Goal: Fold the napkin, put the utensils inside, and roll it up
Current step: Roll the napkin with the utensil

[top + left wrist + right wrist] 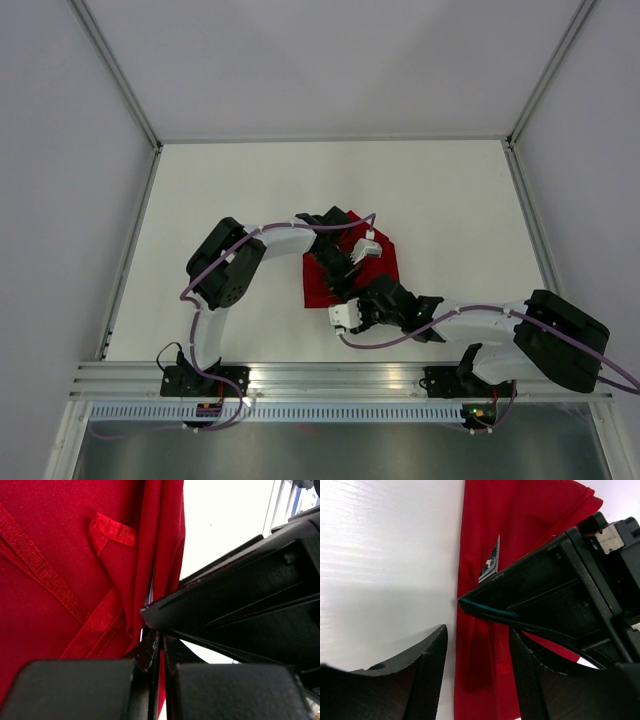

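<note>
The deep-red napkin (386, 262) lies bunched near the middle of the white table, mostly under both grippers. In the left wrist view the napkin (50, 580) shows folds and hems. My left gripper (159, 647) is shut on a thin fold of it, and from above the left gripper (336, 268) sits over the cloth. My right gripper (479, 630) is open, its fingers either side of the napkin's (520, 525) left edge, just below the left gripper's finger (545, 595). From above, the right gripper (372, 297) is at the napkin's near edge. A bit of a metal utensil is in view in the napkin's fold.
The white table (250, 180) is enclosed by grey walls with metal posts. An aluminium rail (330, 378) runs along the near edge by the arm bases. The right gripper's finger (240, 600) fills the right of the left wrist view.
</note>
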Controlling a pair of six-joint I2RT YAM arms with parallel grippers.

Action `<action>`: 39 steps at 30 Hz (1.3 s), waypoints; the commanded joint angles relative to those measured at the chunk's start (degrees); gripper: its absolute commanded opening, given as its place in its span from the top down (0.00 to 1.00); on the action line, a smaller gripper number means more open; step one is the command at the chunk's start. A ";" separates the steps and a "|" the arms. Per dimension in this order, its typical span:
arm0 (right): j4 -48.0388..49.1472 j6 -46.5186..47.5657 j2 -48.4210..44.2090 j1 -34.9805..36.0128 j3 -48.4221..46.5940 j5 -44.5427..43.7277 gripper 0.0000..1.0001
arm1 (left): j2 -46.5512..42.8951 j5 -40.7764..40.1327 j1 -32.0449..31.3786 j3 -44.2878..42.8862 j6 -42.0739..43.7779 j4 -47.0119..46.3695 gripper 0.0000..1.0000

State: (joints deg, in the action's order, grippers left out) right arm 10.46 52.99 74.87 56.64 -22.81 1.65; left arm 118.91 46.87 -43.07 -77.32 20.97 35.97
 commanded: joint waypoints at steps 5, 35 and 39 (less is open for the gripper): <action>0.18 0.27 3.70 0.05 -2.94 -1.30 0.43 | 0.36 1.47 0.62 -1.08 -1.11 1.12 0.98; -17.39 0.97 11.35 -7.78 -14.19 10.57 0.82 | -1.92 -0.02 2.64 -0.29 -1.19 0.34 0.77; -21.09 0.80 11.96 -7.95 -16.56 11.88 0.84 | -4.12 -1.69 3.52 0.76 -2.77 -1.95 0.67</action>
State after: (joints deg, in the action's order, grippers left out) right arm -4.40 53.84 85.43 48.93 -37.06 10.76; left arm 118.26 47.05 -40.51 -77.14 20.16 36.86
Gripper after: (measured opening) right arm 0.235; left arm 0.317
